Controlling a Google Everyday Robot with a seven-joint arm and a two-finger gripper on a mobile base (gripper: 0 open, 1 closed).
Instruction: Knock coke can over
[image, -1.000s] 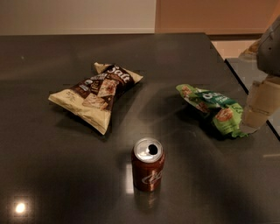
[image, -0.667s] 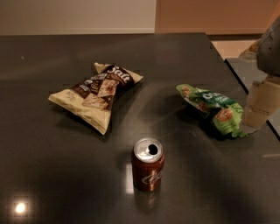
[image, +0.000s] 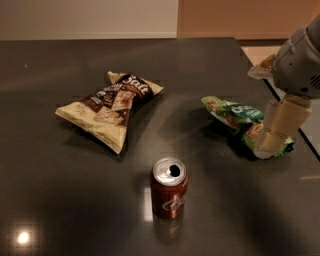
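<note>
The coke can stands upright on the dark table near the front centre; it is red-brown with a silver top and an open mouth. My gripper hangs at the right, pale and pointing down, over the green snack bag. It is well to the right of the can and apart from it.
A cream and brown snack bag lies left of centre, behind the can. The green bag lies at the right near the table's right edge. A pale wall runs along the back. A light glare spot shows at the front left.
</note>
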